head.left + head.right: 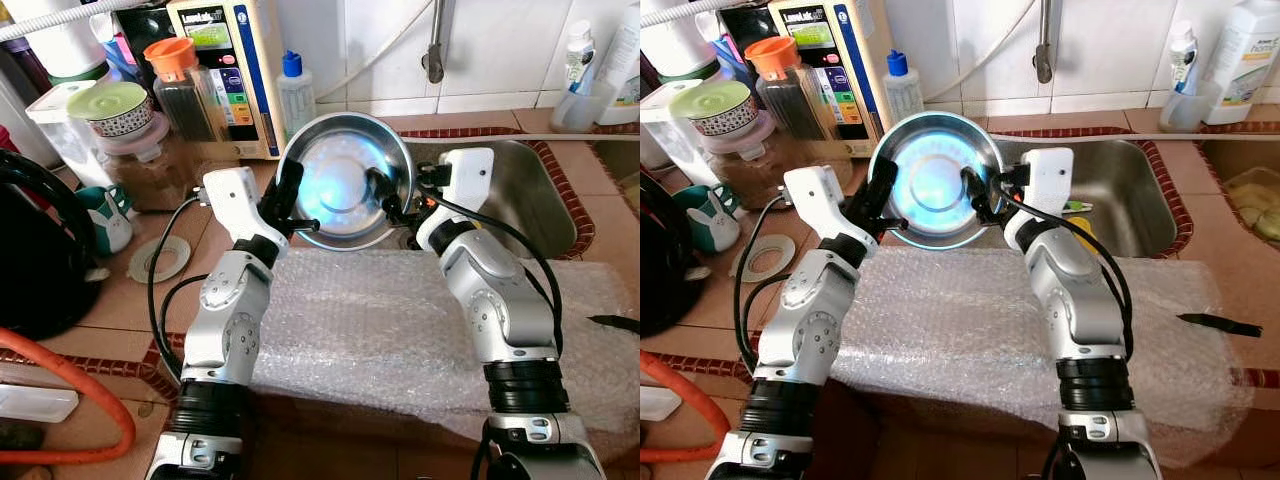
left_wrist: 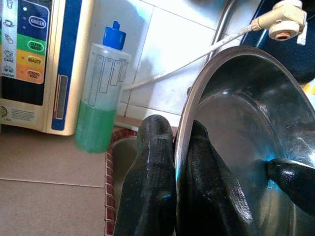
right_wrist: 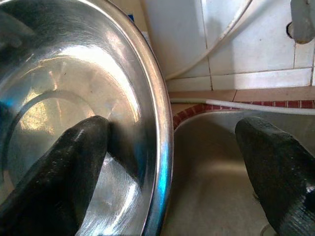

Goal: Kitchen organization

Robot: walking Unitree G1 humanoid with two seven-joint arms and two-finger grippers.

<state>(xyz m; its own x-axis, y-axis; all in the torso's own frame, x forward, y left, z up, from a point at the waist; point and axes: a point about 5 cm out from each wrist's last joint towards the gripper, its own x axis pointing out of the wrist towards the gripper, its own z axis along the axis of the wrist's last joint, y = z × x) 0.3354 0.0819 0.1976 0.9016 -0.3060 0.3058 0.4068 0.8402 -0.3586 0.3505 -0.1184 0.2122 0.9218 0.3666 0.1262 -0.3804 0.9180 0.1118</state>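
Steel bowl [image 1: 345, 180] tipped on edge, hollow facing robot | left end effector [image 1: 283, 205] clamps rim | right end effector [image 1: 385, 200] spread

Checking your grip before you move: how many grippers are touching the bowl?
2. Left gripper pinches the steel bowl's left rim; right gripper straddles its right rim, jaws open.

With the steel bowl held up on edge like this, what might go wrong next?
The left gripper pinches only the thin rim of the steel bowl, so the bowl may pivot or slip. The right gripper straddles the opposite rim with fingers spread, giving little support. A dropped bowl could fall into the sink behind it.
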